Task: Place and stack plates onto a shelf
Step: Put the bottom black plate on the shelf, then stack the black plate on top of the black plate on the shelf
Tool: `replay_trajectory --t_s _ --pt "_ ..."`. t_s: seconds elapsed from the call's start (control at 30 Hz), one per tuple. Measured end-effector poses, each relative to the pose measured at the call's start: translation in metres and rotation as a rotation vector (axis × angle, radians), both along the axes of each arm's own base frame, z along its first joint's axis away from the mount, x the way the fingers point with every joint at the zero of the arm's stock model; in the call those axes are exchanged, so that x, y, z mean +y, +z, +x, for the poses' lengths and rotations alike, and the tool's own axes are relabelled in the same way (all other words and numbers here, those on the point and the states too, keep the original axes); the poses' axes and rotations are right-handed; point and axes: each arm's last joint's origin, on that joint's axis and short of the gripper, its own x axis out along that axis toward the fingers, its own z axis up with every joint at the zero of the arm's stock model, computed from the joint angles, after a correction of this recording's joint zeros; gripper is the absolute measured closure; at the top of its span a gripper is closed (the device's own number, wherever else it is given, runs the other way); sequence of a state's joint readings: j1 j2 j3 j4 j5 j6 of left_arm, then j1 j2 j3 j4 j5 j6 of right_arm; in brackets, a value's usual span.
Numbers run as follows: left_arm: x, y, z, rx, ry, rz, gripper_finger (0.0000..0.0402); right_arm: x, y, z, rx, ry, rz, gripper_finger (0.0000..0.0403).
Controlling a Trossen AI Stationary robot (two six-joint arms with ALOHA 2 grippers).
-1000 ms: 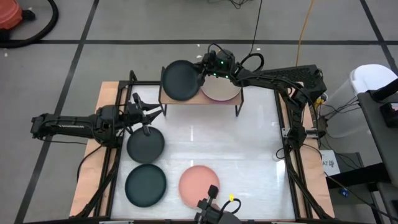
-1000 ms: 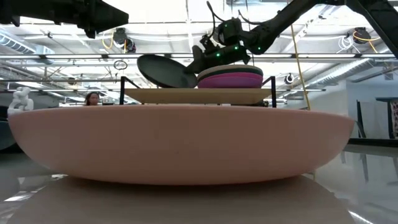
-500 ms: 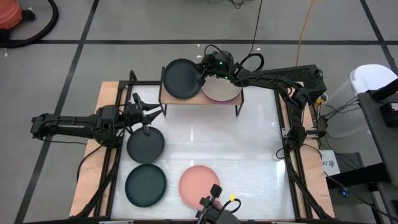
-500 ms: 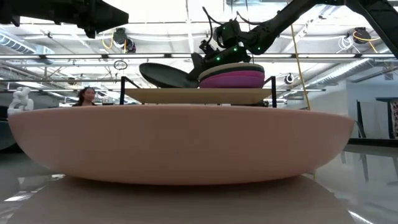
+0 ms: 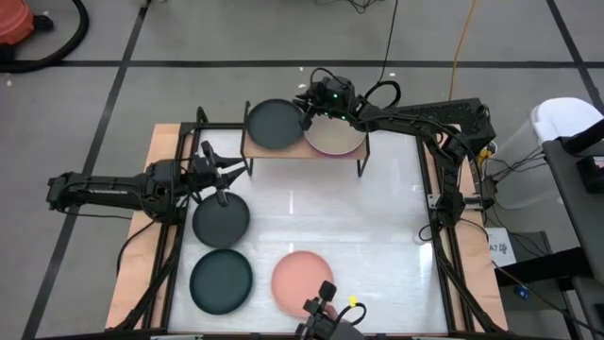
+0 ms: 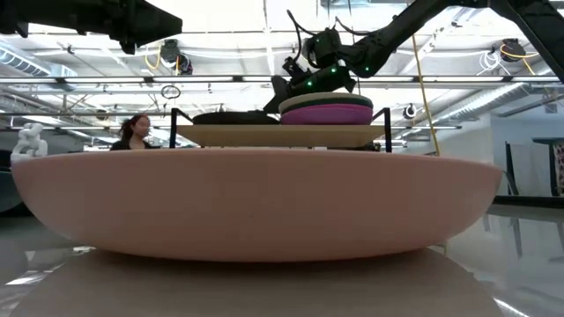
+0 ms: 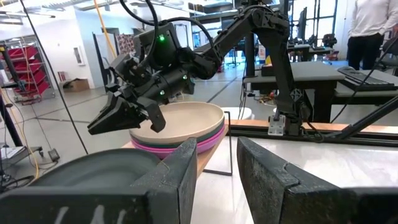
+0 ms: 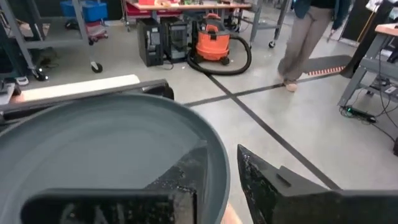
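A dark grey plate lies flat on the left half of the light-wood shelf. Beside it on the right half is a stack topped by a beige plate, with magenta and purple plates under it. My right gripper is at the dark plate's far right rim, opening to let it go. My left gripper is open, hovering over the far rim of another dark plate that lies on the table. My right gripper is letting go of the dark grey plate's rim on the side next to the stack. One finger is over the plate's inside and one finger is outside it. It reaches in from the right, slanting down. The plate lies flat on the shelf board.
A dark teal plate and a salmon pink plate lie near the table's near edge; the salmon one fills the low view's foreground. Bare white tabletop lies right of centre. A person is in the room beyond.
The right gripper has lowered the dark grey plate. A second ago it was tilted with its left side raised above the shelf; it has tipped down step by step and now lies flat on the shelf's left half. The left arm has kept still.
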State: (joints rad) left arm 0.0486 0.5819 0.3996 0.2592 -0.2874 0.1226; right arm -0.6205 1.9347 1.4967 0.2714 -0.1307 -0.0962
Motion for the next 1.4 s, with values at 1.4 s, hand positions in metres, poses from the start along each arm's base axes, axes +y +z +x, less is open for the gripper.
replay_trajectory --t_s 1.4 --pt "0.0 0.006 -0.001 -0.048 0.005 0.03 0.0282 0.168 0.065 -0.156 -0.273 0.209 -0.361 0.0328"
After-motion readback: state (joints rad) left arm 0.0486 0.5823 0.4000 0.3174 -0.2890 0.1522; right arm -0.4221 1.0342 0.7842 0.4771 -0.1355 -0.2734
